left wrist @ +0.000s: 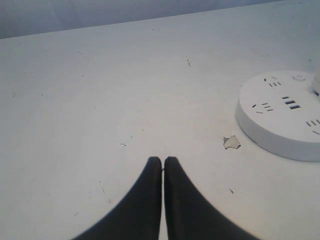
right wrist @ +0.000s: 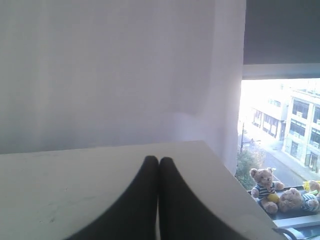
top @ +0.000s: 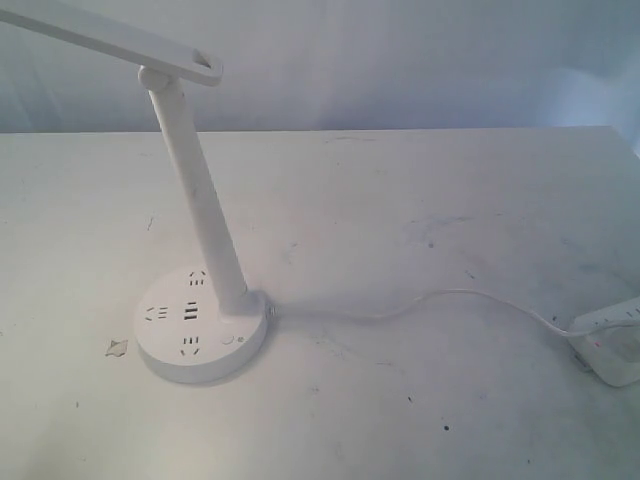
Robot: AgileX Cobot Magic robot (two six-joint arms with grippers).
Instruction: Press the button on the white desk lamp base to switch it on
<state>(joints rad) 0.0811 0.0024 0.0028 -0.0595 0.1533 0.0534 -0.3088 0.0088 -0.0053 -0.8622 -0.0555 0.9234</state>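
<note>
exterior view, tech 1: locate target, give status of both grippers.

tech 2: small round white flush push-button sits on top of the round flat white plastic lamp base, near the rim, just beside the foot of the slanted white tubular stem. base is on the left part of the scuffed white table. no arm shows in this view. left gripper: black fingers pressed together, nothing held, well above bare table, well apart from base. right gripper: same, closed + empty, facing a white curtain, away from lamp.

tech 1: failure modes?

tech 2: judgement only.
1. button is white-on-white, low contrast; tip may land on dark socket holes instead. from left wrist view the button is on the far side of the base, past those holes.
2. off-centre push near rim may tilt or slide the disc.
3. approach may clip the stem or the flat white head bar overhanging.
4. snagging the thin white cord may pull it at the white rectangular power strip; no pwr, no light.

tech 1: appearance?

tech 2: base clean, flat, 3 socket sets + usb slots. tiny dot next to button. no glow seen under head; likely off.
</note>
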